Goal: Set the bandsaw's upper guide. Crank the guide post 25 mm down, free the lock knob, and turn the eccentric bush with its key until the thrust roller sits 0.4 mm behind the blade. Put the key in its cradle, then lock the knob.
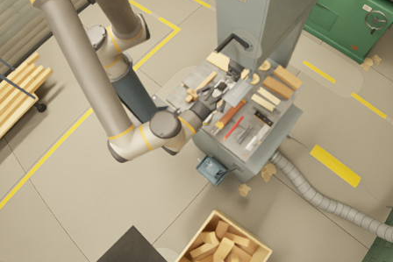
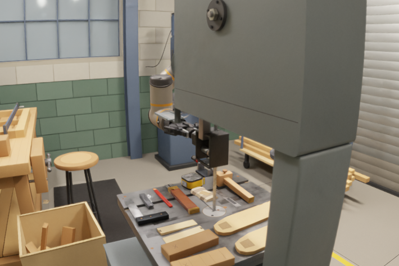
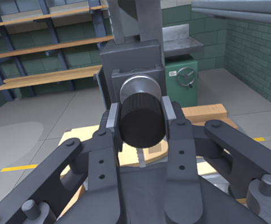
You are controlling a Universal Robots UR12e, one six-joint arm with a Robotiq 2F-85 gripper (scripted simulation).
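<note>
The eccentric bush, its key and the thrust roller are hidden behind the dark guide block (image 2: 211,148) on the guide post above the saw table. The black knurled lock knob (image 3: 142,120) sticks out of the block's face (image 3: 133,68) toward the wrist camera. My gripper (image 3: 141,113) reaches in level from the arm side, and its two finger pads sit on the left and right flanks of the knob, closed on it. The blade (image 2: 213,189) runs down from the block into the round table insert. From the second side camera the gripper (image 2: 186,129) meets the block's left side.
An open wooden crate of offcuts (image 2: 61,237) stands by the table's near corner. The table (image 1: 239,103) is crowded with wood blocks, a mallet (image 2: 233,186), a tape measure (image 2: 192,180), a red pencil and a square. A stool (image 2: 76,162) stands on the left, a dust hose (image 1: 324,200) on the floor.
</note>
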